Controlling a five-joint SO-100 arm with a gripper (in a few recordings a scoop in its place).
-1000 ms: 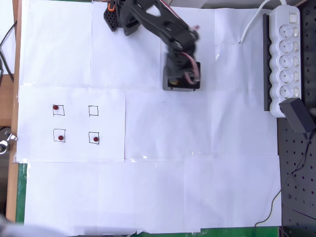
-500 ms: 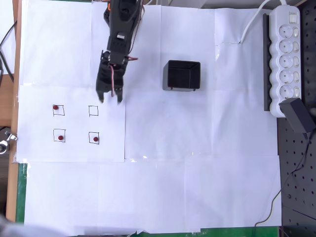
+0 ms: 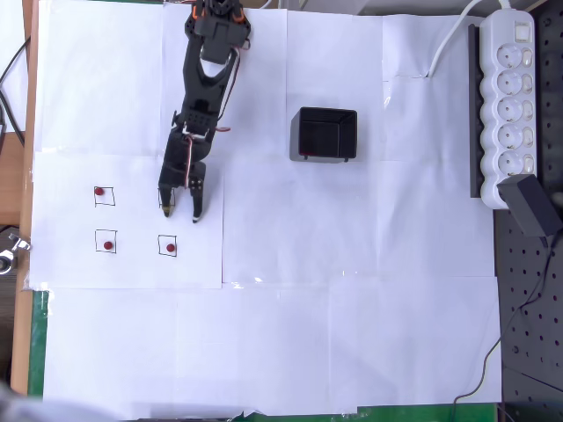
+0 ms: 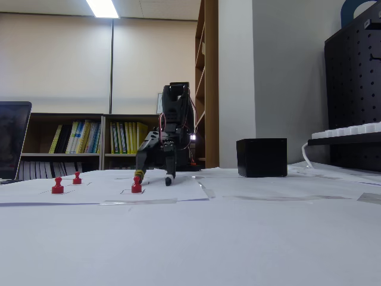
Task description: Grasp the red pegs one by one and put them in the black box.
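Note:
Three red pegs stand on the paper with drawn squares: upper left (image 3: 99,191), lower left (image 3: 108,245) and lower right (image 3: 171,249). In the fixed view they show as small red pawns (image 4: 58,186), (image 4: 77,177), (image 4: 137,185). The black box (image 3: 324,134) (image 4: 262,157) sits apart to the right, its inside dark. My gripper (image 3: 180,211) (image 4: 154,177) is open over the upper right square, just above the lower right peg. Its fingers (image 3: 197,211) point down at the paper, and nothing is between them.
A white power strip (image 3: 510,88) and a black adapter (image 3: 532,204) lie at the right edge, beside a black pegboard (image 3: 528,334). The arm's base (image 3: 215,18) is at the top. White paper (image 3: 352,334) covers the table.
The arm swung left from over the black box to the squares sheet. It then reached further down the picture, so the open gripper is now at the upper right square.

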